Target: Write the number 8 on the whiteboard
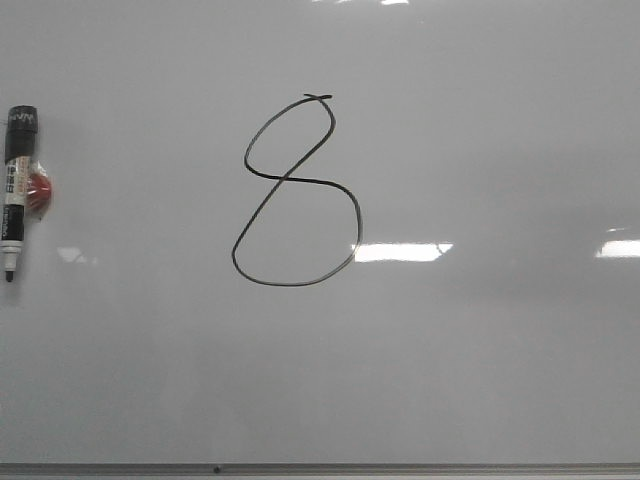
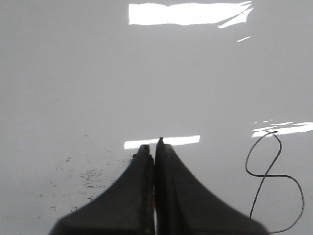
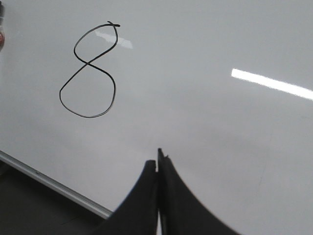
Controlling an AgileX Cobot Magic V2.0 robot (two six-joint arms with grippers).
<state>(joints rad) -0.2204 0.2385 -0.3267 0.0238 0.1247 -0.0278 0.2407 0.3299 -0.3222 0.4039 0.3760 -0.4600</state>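
The number 8 [image 1: 296, 190] is drawn whole near the middle of the whiteboard [image 1: 480, 360], so the writing looks done. The marker pen [image 1: 17, 190] lies at the board's left side. Next, the arms likely just rest. The left gripper [image 2: 153, 148] and right gripper [image 3: 157, 161] have jaws clenched together, holding nothing.

One whiteboard [image 1: 480, 360] was seen, with one number 8 [image 1: 296, 192] drawn on it. One marker pen [image 1: 16, 190] was counted at its left edge, with one small red object [image 1: 40, 190] beside it. Two grippers were counted, the left gripper [image 2: 154, 147] and the right gripper [image 3: 157, 159], each pressed closed.
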